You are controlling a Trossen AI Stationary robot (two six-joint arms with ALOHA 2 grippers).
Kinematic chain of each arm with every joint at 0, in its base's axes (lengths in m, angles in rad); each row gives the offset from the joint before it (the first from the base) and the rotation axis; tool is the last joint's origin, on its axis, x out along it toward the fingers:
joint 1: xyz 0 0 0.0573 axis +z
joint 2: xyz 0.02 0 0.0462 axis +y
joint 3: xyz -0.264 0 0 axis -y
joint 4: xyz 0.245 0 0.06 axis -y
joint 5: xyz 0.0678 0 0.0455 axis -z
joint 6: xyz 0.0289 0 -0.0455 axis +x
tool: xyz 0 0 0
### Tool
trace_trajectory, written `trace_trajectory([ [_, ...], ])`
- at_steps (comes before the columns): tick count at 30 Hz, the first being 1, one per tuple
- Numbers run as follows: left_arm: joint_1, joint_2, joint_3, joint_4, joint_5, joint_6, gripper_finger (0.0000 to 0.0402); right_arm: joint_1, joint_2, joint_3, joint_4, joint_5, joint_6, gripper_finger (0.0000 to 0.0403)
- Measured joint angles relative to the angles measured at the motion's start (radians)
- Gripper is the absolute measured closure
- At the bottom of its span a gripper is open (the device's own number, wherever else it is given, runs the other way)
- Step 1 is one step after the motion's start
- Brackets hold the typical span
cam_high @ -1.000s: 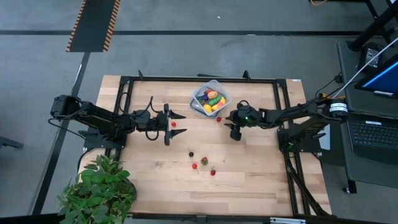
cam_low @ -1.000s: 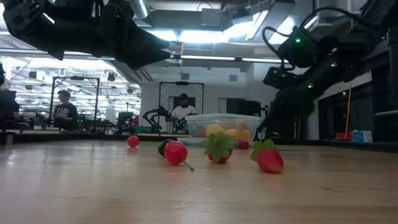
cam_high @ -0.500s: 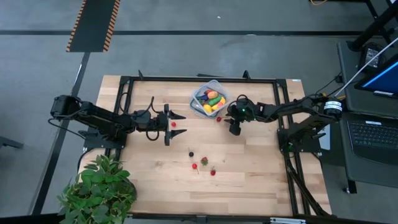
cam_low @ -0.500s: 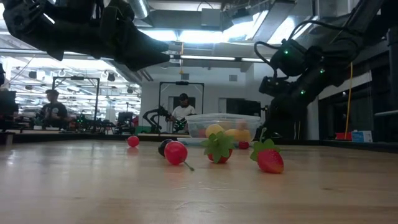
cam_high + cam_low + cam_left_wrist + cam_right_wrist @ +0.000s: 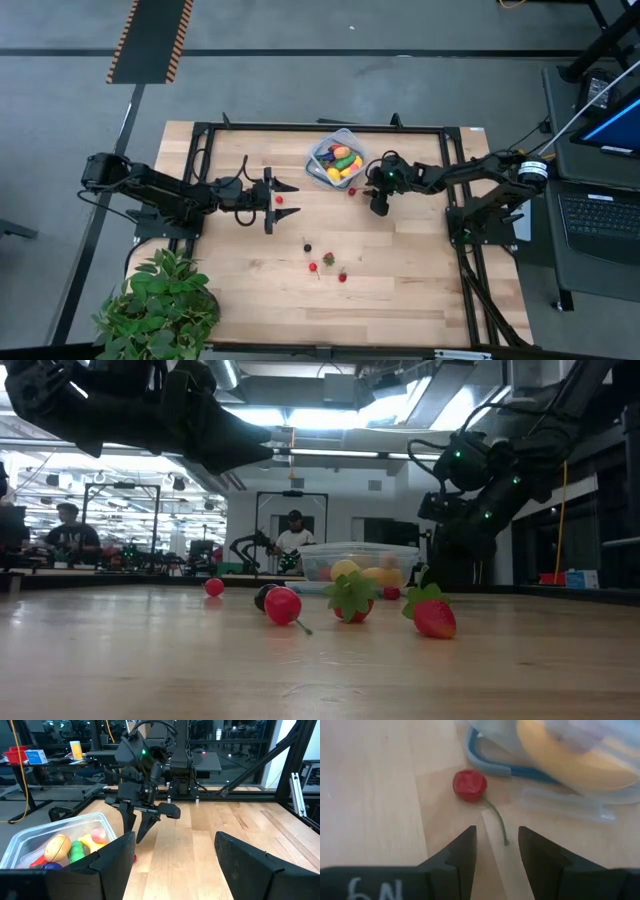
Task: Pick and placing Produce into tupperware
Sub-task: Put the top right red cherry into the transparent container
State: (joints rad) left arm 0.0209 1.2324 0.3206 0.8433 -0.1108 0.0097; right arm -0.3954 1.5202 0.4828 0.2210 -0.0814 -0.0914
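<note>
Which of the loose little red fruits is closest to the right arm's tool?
The stemmed cherry lying on the table beside the tupperware, just ahead of the open right tool. The other red pieces lie farther off, mid-table.

White handwritten marks, seemingly "6N", stood on the right gripper [image 5: 495, 842] body in its wrist view; nothing else was legible.

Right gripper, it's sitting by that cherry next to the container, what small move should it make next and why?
Probably ease the right gripper forward and down so its open fingers straddle the cherry, then close. The cherry lies on the table just ahead of the fingertips, beside the tupperware, with its stem pointing back into the gap between the fingers, and nothing is held yet.
</note>
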Motion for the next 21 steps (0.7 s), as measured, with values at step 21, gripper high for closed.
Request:
trace_trajectory([
  [21, 0.0, 0.001, 0.0, 0.0, 0.0, 0.0, 0.0134, 0.001, 0.113, 0.003, 0.099, -0.003, -0.021, 0.036],
])
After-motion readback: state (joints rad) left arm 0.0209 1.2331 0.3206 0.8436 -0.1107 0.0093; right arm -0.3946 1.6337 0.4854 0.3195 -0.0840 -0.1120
